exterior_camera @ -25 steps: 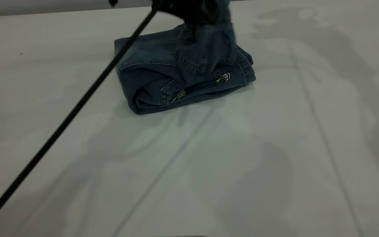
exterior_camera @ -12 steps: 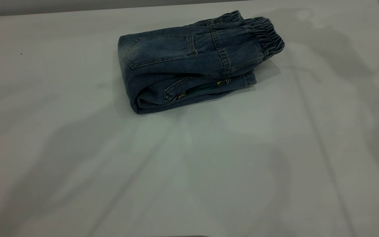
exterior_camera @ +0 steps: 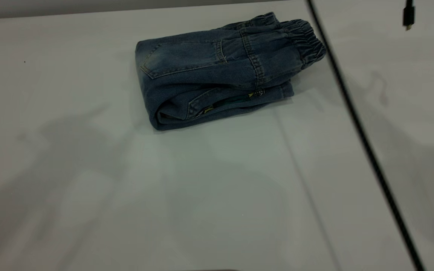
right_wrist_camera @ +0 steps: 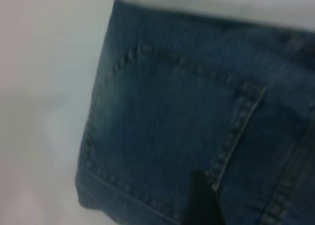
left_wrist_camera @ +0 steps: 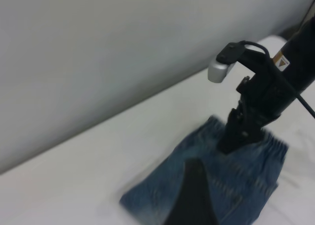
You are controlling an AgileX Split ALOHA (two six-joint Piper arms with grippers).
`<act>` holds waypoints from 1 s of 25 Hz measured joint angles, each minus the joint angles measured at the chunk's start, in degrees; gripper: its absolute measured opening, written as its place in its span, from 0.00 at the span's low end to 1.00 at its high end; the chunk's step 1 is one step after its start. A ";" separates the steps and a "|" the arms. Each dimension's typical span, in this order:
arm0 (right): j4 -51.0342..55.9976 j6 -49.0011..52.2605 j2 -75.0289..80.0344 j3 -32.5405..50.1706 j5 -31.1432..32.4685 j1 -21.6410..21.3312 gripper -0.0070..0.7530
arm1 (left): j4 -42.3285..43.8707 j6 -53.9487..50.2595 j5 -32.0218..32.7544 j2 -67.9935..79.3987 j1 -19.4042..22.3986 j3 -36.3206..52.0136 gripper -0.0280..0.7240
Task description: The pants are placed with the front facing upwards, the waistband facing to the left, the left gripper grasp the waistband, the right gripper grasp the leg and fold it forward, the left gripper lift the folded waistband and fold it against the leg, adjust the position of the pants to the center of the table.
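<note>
Both folds look done: the pants sit as a compact bundle on the worktop, near its far edge and roughly mid-width, waistband laid over the legs and pointing toward the right side. A strip of the cartoon print peeks out between the layers on the near side.

Step in hand, by my read: the last one, nudging the bundle to the worktop centre. It sits closer to the far edge than to the near one, so it needs pulling toward the near edge.

Grippers:
- right gripper: seen from the left wrist camera, poised directly over the waistband end of the bundle, held well above the denim, not touching it. Fingers: can't tell whether spread or pressed together. Its own camera shows the back pocket, the bundle's edge and bare table.
- left gripper: only a dark finger tip shows in its own view, held off from the bundle and aimed at it. Finger state: can't tell.
- Exterior view shows only a black cable crossing the right side, no fingers.

Next move calls for: a slide or a pinch-and-drag that carries all layers together. The top flap is loose and could peel back or unfold if only the upper layer is caught.

Containers: none in view.
</note>
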 joint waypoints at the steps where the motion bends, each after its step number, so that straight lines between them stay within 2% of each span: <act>1: -0.65 0.00 0.00 0.57 -0.06 0.65 0.58 | 0.92 -0.68 0.75 0.00 0.06 0.00 0.77; 8: -3.90 0.77 0.00 1.11 -0.30 4.34 0.58 | 3.94 -3.37 3.71 0.23 0.06 0.00 0.77; 13: -12.34 3.63 0.00 1.11 -0.30 7.72 0.58 | 3.93 -3.50 3.76 0.23 0.06 0.00 0.77; 19: -18.80 4.47 1.97 1.11 -0.42 8.53 0.58 | 3.94 -3.55 3.83 1.02 0.06 0.00 0.77; 25: -18.81 4.97 8.00 1.11 -0.74 8.53 0.58 | 3.94 -3.55 4.68 2.23 0.06 0.19 0.76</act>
